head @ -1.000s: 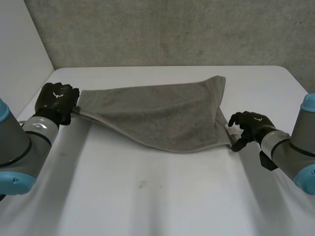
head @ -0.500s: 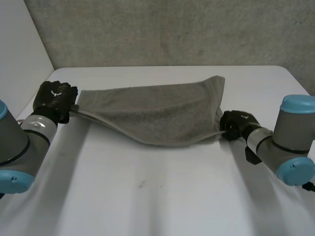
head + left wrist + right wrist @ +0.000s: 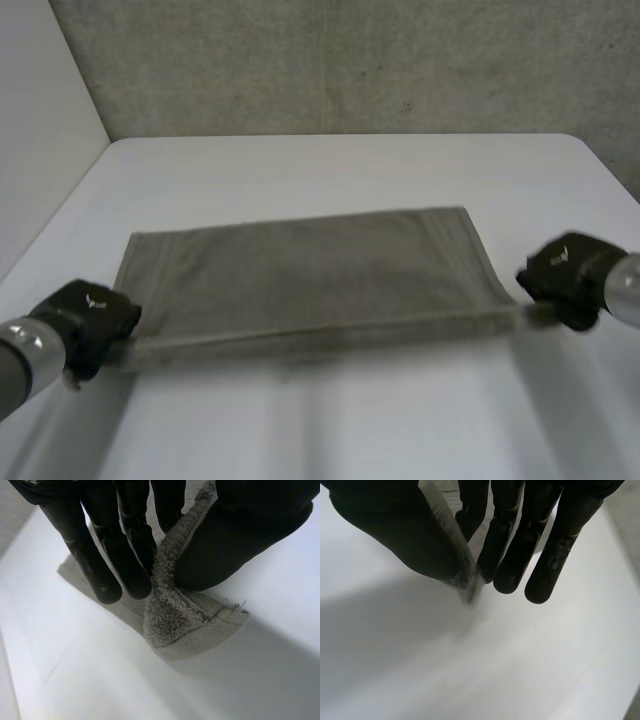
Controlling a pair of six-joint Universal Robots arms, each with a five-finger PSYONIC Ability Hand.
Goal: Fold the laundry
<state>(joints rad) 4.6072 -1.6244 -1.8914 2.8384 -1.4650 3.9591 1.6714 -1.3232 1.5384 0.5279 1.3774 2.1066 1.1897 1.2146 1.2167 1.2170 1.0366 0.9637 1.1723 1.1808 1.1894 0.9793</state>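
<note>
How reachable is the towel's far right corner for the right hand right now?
Probably yes: only bare table separates them, but the right hand pinches the towel at its near right corner and must release first.

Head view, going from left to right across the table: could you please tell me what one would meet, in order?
left robot hand → grey towel → right robot hand
</note>
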